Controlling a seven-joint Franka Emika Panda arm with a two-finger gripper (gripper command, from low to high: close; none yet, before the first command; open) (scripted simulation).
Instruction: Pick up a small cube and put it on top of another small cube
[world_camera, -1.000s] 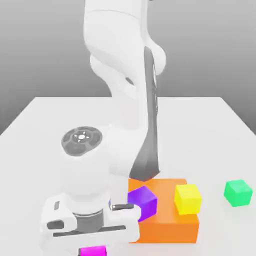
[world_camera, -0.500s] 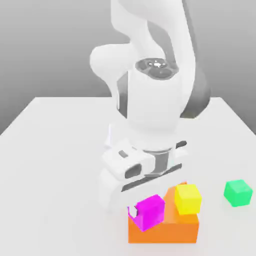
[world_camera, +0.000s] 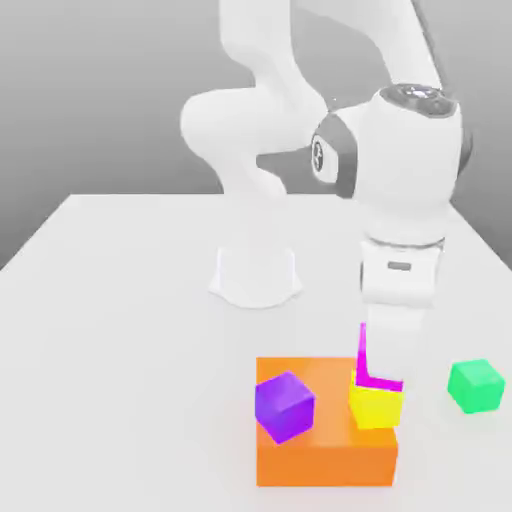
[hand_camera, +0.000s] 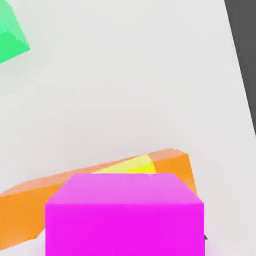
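A simulated white robot arm with 1 gripper (world_camera: 386, 352) reaches straight down over the exterior view's right half of a pale table (world_camera: 120, 300). The small magenta-pink cube (world_camera: 378, 382) sits at the tip of the gripper, partly hidden behind the white hand, so only a thin upright strip and a low band of pink show. Directly beneath it is the small yellow cube (world_camera: 376, 408), which rests on a large flat orange block (world_camera: 325, 450), near that block's corner on the exterior view's right. The pink cube's underside meets the yellow cube's top with no gap to be seen, and the 2 look turned relative to each other, 1 above the other. Whether the gripper is clamped on the pink cube or has let go of it cannot be told from these views. In the hand view the pink cube (hand_camera: 125, 215) looms close to the camera, with a sliver of the yellow cube (hand_camera: 131, 167) and the orange block (hand_camera: 20, 210) showing past it. The relation that matters is vertical: the pink cube lies straight below the gripper and straight above the yellow one, so the coming move is probably a clean release and a lift straight up, with no sideways drag. A purple cube (world_camera: 285, 405) rests on the same orange block toward the exterior view's left, and a green cube (world_camera: 475, 386) sits apart on the table.
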